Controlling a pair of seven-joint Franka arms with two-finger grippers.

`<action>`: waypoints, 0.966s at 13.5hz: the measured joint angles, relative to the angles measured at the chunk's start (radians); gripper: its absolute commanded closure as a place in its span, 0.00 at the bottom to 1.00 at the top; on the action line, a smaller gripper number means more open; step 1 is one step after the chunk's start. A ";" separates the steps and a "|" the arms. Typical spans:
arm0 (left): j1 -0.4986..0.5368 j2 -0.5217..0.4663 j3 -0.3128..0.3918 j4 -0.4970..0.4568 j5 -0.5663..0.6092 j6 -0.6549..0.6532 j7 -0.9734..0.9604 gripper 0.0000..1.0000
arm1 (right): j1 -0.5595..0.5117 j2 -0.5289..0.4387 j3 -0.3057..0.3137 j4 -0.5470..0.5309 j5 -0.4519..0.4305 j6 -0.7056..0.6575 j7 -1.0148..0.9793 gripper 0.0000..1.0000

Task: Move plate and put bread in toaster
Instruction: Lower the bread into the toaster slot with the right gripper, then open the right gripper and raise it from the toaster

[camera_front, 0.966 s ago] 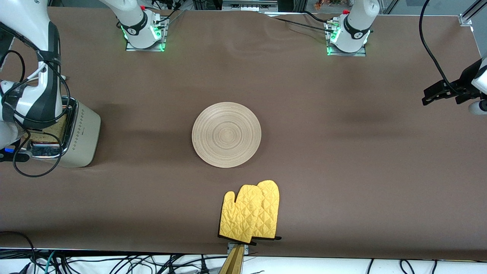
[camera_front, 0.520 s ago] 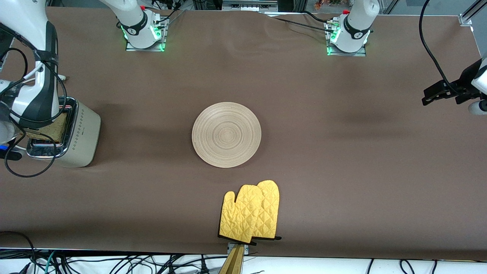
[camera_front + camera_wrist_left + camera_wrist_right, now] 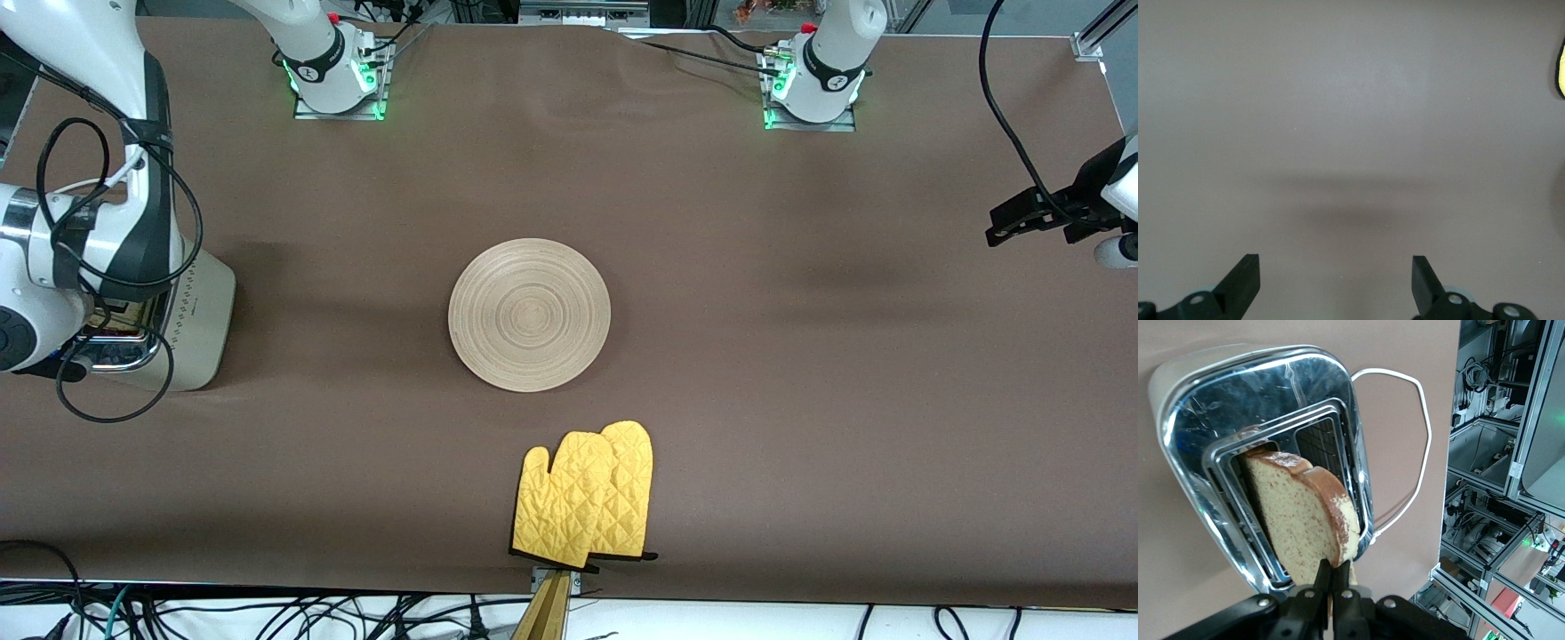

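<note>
My right gripper (image 3: pixel 1333 579) is shut on the crust edge of the bread (image 3: pixel 1298 513), a speckled light brown slice. The slice hangs tilted over the toaster (image 3: pixel 1211 400), with its lower end at the mouth of one slot in the chrome top. In the front view the right arm covers the slots of the cream toaster (image 3: pixel 200 307) at the right arm's end of the table. The round wooden plate (image 3: pixel 529 315) lies at the table's middle with nothing on it. My left gripper (image 3: pixel 1336 279) is open over bare table at the left arm's end (image 3: pixel 1013 222), where that arm waits.
A pair of yellow oven mitts (image 3: pixel 587 498) lies nearer to the front camera than the plate, close to the table's edge. The toaster's white cord (image 3: pixel 1421 433) loops on the table beside it. Brown cloth covers the table (image 3: pixel 800 400).
The right arm has swung across the toaster with the bread and now hides the slots in the front view. The left arm, plate and mitts have not moved.
</note>
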 measured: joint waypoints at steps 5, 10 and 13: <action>0.000 0.000 0.000 0.000 0.000 0.000 0.000 0.00 | -0.007 0.004 0.005 -0.015 0.027 0.006 0.003 1.00; 0.000 0.000 0.000 0.000 0.000 0.000 0.000 0.00 | -0.015 0.039 0.005 -0.019 0.088 0.048 0.003 1.00; 0.000 0.000 0.000 0.000 0.000 0.000 0.000 0.00 | -0.030 0.057 0.005 -0.019 0.117 0.067 0.003 1.00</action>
